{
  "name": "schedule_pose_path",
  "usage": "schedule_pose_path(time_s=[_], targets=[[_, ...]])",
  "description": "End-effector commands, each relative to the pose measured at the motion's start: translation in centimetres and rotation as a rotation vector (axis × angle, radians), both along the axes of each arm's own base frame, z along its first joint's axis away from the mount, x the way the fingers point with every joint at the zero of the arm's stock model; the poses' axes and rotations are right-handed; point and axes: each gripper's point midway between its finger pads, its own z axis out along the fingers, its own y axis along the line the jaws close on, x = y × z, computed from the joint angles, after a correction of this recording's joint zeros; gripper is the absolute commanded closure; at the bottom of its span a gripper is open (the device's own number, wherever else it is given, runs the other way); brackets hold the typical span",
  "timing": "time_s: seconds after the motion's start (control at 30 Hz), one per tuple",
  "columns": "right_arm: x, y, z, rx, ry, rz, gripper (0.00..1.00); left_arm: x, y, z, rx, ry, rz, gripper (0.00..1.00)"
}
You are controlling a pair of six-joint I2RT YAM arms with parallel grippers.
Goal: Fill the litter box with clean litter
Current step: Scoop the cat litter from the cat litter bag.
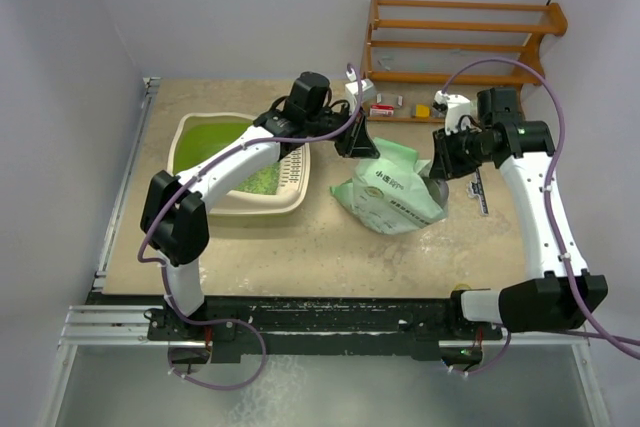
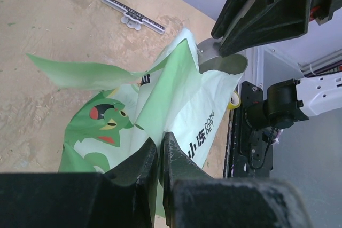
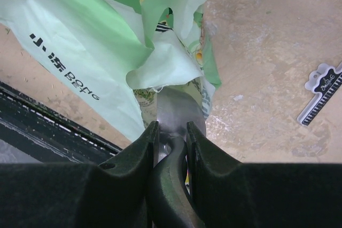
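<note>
The left fingers [image 2: 133,172] clench a fold of the pale green bag [image 1: 390,197]; the right fingers [image 3: 136,148] grasp a grey scoop [image 3: 173,111] at its mouth. Only the overhead view shows the litter box [image 1: 290,209], with litter [image 1: 262,179] inside, just left of the bag, and bare tabletop [image 1: 330,257] nearer the arms.

Likely a robotics lab: plain white walls [image 1: 250,7], aluminium rail [image 1: 100,325] (wooden rack [image 1: 450,25] behind).

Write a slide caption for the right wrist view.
Right gripper clamps a grey metal scoop whose front end disappears into the mouth of the pale green printed bag.
</note>
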Motion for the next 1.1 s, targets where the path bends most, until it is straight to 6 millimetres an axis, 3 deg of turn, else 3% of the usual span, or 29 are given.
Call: schedule_pose_path(time_s=[0.0, 0.07, 0.17, 0.3, 0.4, 0.6, 0.83, 1.07], targets=[[-5.3, -1.4, -1.5, -0.068, 0.157, 0.012, 0.75, 0.6, 0.2, 4.8, -0.092, -0.112, 0.023, 0.97], [-5.2, -1.6, -1.5, -0.076, 0.142, 0.004, 0.78, 0.7, 0.1, 4.9, -0.096, -0.112, 0.026, 0.97], [-4.6, -1.7, -1.7, -0.073, 0.131, -0.006, 1.0, 0.8, 0.0, 5.4, -0.114, -0.123, 0.033, 0.97], [-3.0, -0.9, -1.5, -0.032, 0.106, -0.007, 1.0, 0.5, -0.5, 6.7, -0.143, -0.135, -0.009, 0.97], [-2.1, -0.5, -1.2, -0.006, 0.113, -0.008, 1.0, -1.4, -1.4, 7.2, -0.177, -0.084, -0.122, 0.97], [-1.2, 0.4, -0.7, 0.049, 0.077, -0.029, 1.0, -3.9, -1.2, 5.4, -0.132, -0.072, -0.163, 0.9], [0.1, 1.5, -0.4, 0.124, 0.036, -0.048, 1.0, -4.9, -1.4, 2.6, -0.088, -0.033, -0.174, 0.85], [1.4, 1.8, 1.5, 0.146, -0.026, -0.047, 1.0, -5.4, -2.6, 2.3, -0.094, -0.035, -0.181, 0.87]])
